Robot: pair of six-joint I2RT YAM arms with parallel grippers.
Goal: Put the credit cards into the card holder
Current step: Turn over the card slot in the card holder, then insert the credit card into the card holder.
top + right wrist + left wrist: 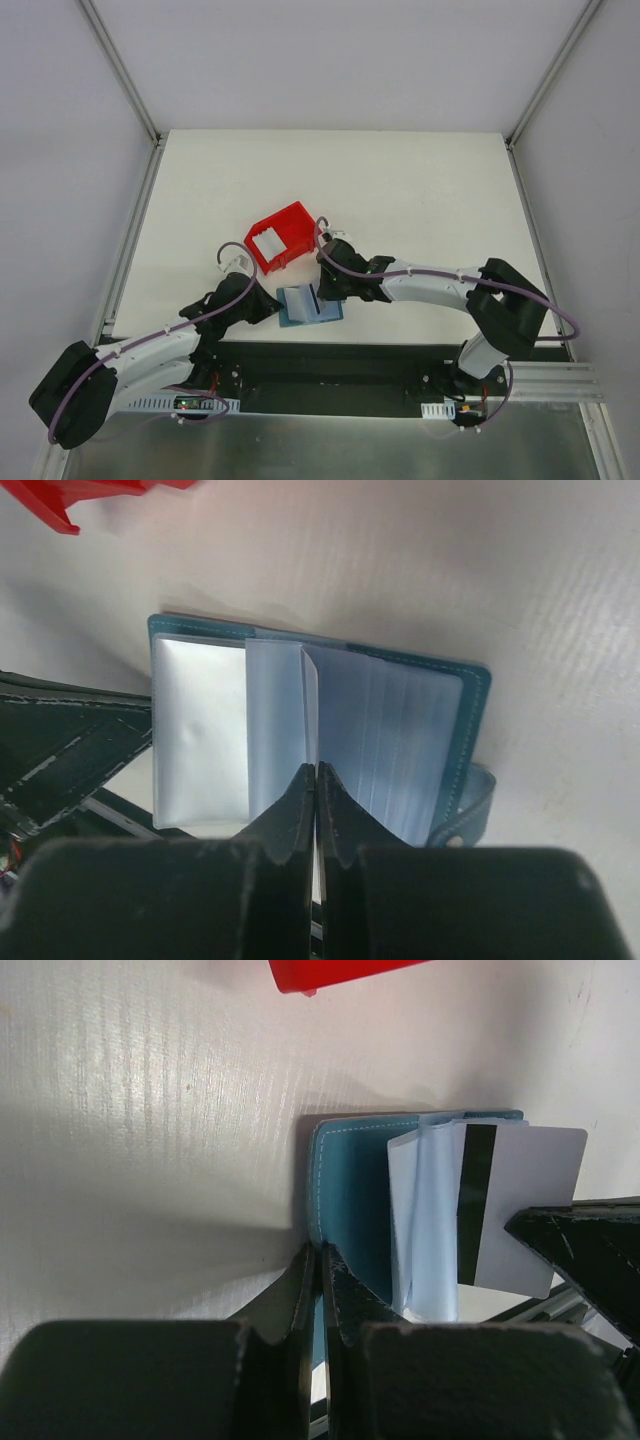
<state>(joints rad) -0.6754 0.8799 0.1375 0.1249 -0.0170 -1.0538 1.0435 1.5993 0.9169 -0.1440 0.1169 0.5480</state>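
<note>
Insertion step in hand: card holder (pixel 308 305) lies open at lower centre of the top view, left gripper (pixel 318 1272) clamped on its teal cover edge, right gripper (pixel 315 780) pinching a striped credit card (pixel 525 1210) upright over the sleeves; next move likely needs the card's edge lined up with a pocket mouth.

**Card holder** (pixel 300 306): teal folding wallet with rounded corners, pale stitching and a snap tab at one end. It lies open, inside up, on the tabletop (pixel 400 200) near the front edge. The interior is light blue with clear plastic sleeves, some lifted from the spine. One cover edge is nipped in the closed left pincer (pixel 320 1256).

**Card** (pixel 525 1210): thin white rectangle with a black magnetic stripe. It stands on edge over the open holder, among the raised sleeves, clamped in the right pincer (pixel 317 775).
</note>
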